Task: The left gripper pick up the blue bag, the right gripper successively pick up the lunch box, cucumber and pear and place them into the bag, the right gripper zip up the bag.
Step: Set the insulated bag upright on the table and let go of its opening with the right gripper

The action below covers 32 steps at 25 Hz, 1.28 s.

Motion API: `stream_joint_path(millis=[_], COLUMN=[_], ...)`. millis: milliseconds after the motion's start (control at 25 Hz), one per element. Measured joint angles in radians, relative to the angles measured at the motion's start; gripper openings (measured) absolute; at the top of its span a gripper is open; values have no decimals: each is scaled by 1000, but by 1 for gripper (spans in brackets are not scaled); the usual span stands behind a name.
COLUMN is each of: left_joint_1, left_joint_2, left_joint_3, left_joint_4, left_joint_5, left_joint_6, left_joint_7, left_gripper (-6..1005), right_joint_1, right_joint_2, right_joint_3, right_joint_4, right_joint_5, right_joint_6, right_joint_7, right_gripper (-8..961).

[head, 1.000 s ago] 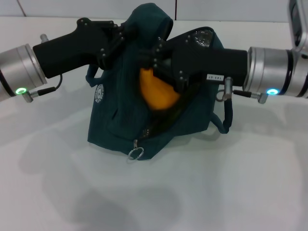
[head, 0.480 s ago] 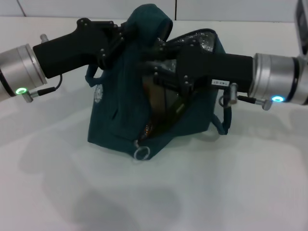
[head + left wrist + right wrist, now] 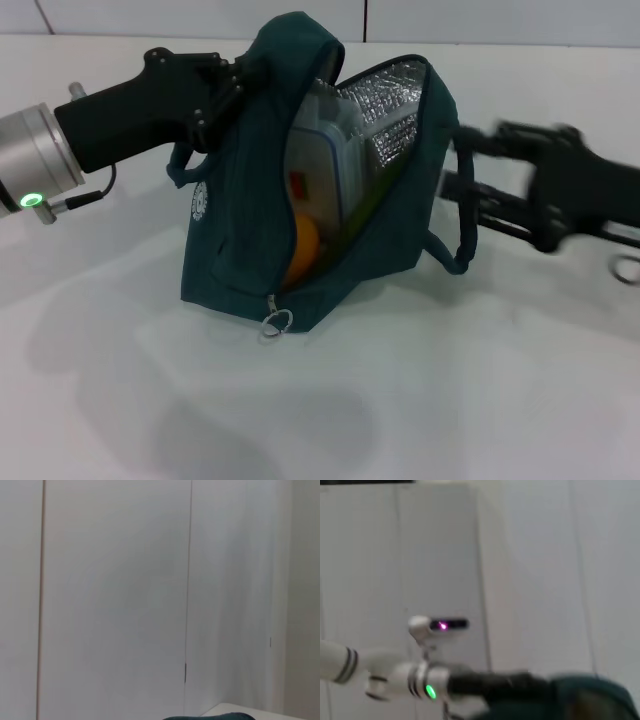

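The blue bag (image 3: pixel 240 230) stands on the white table, its mouth wide open and its silver foil lining (image 3: pixel 385 105) showing. My left gripper (image 3: pixel 238 82) is shut on the bag's top fold and holds it up. The lunch box (image 3: pixel 322 150) stands upright inside the bag. The pear (image 3: pixel 304 250) lies low inside, below the box. The cucumber does not show clearly. My right gripper (image 3: pixel 452 160) is outside the bag to its right, blurred, open and empty. The ring zipper pull (image 3: pixel 275 322) hangs at the bag's front bottom corner.
A loop handle (image 3: pixel 462 235) hangs off the bag's right side, near my right gripper. The left wrist view shows a wall and a sliver of the bag (image 3: pixel 210 716). The right wrist view shows my left arm's green light (image 3: pixel 430 692) and the bag (image 3: pixel 592 695).
My right gripper has opened and pulled out to the right. The bag's mouth now stands open, showing the lunch box and pear.
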Motion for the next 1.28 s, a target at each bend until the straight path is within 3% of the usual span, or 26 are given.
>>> stream_joint_path(millis=[200, 320, 560, 880, 1280], left_joint_1=[-4, -10, -13, -14, -10], left_joint_2=[0, 0, -2, -4, -4], left_joint_3=[0, 3, 6, 6, 6], left_joint_4=[1, -3, -4, -7, -60], left_joint_5=[0, 0, 0, 0, -49], left_joint_6=[0, 0, -2, -1, 0], left_joint_7=[0, 1, 1, 1, 56], left_gripper=[53, 53, 53, 53, 53], right_joint_1=[-61, -53, 12, 47, 30], right_joint_2=[-16, -2, 46, 54, 61], right_joint_3=[91, 107, 110, 114, 122], right_joint_4=[30, 48, 61, 73, 74], right_joint_5=[-153, -234, -355, -369, -295], right_joint_6=[-12, 2, 94, 132, 144], right_joint_7=[86, 100, 108, 108, 21], right_gripper=[481, 483, 474, 459, 268])
